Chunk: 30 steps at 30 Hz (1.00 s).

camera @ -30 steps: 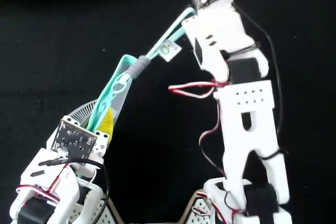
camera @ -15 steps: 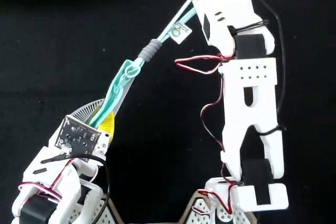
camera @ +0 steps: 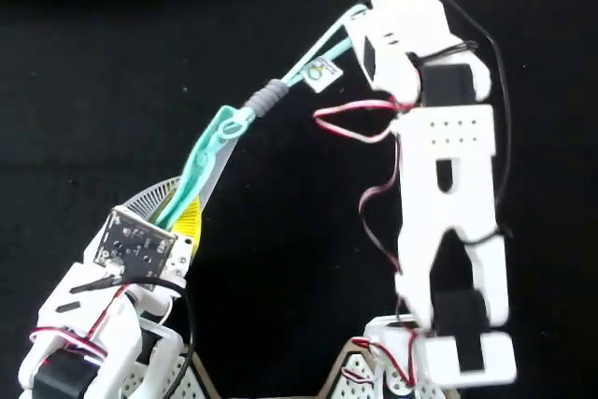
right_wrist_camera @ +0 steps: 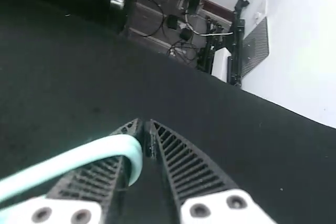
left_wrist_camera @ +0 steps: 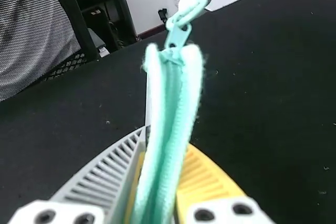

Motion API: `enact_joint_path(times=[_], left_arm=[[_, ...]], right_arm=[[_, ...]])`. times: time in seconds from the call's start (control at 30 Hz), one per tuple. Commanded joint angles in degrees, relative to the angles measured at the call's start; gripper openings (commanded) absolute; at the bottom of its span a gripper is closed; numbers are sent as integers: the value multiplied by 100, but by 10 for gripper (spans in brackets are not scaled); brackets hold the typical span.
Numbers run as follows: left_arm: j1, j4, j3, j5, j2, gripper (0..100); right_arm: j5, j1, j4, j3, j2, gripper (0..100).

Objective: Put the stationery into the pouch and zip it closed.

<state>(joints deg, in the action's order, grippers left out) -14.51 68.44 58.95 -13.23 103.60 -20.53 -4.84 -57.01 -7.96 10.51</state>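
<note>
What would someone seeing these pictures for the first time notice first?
The mint-green fabric pouch stands out, stretched diagonally between the two arms over the black table. The left pincer clamps its near end, while the right pincer near the table's far edge grips its mint-green strap, which carries a grey sleeve and a small white tag.

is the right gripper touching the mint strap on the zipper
Touching. The right wrist view shows the right gripper shut on the mint strap: the strap's loop curves round one finger and passes between the closed fingers.
</note>
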Motion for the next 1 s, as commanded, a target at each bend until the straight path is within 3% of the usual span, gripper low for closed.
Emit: enact_joint_path(times=[0.0,0.3,0.53,0.7,0.97], left_arm=[[-22,-97,-163,0,62,29],[-22,-79,-180,0,62,29],[-22,-88,-180,0,62,29],[-13,-88,-180,0,62,29],[22,-97,-145,0,62,29]], right_arm=[[0,-378,-615,-31,945,11],[-9,-1582,-1196,1191,2404,17],[0,-2180,-967,2747,3108,199],[9,-2585,-580,3275,3292,191],[9,-3130,-1143,3292,4426,194]])
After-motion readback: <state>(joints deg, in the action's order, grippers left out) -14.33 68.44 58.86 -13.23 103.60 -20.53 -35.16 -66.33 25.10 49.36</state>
